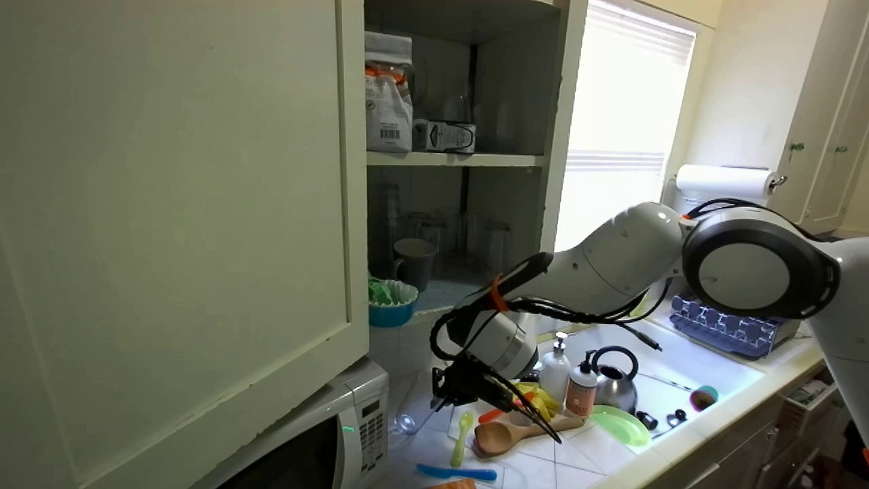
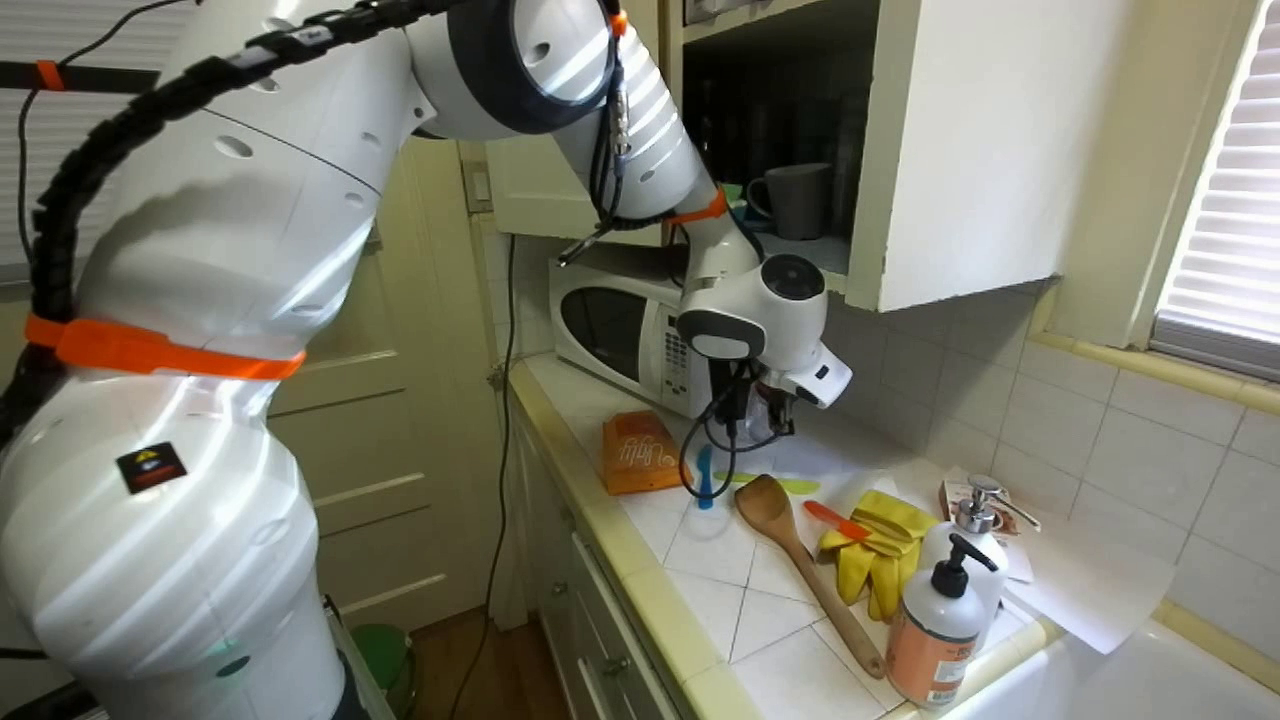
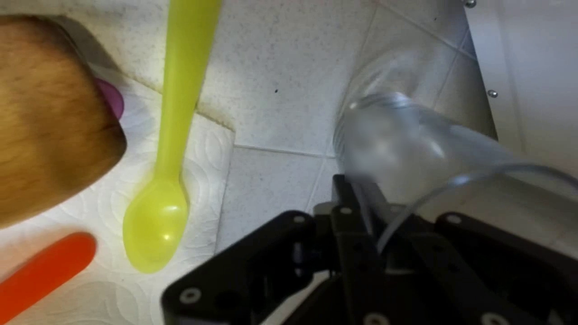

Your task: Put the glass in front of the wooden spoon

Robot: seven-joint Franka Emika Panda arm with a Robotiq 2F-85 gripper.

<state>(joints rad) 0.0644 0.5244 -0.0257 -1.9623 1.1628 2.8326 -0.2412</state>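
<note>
The clear glass (image 3: 433, 149) is tilted in the wrist view, its rim toward the camera. My gripper (image 3: 361, 194) is shut on the glass wall at the rim, one finger inside and one outside. In an exterior view the glass (image 1: 412, 407) slants beside the microwave with my gripper (image 1: 445, 394) at its upper end; whether its base touches the counter I cannot tell. In an exterior view the glass (image 2: 757, 424) is partly hidden by my gripper (image 2: 775, 405). The wooden spoon (image 1: 499, 438) lies on the counter; it also shows in an exterior view (image 2: 768, 505) and the wrist view (image 3: 49, 122).
A microwave (image 1: 363, 421) stands close beside the glass. A yellow-green spoon (image 1: 461, 438), blue utensil (image 1: 456, 473), red utensil (image 2: 835, 521), yellow gloves (image 2: 880, 545), soap bottle (image 2: 935, 630) and orange bag (image 2: 640, 452) lie or stand around. An open cupboard (image 1: 455, 159) is above.
</note>
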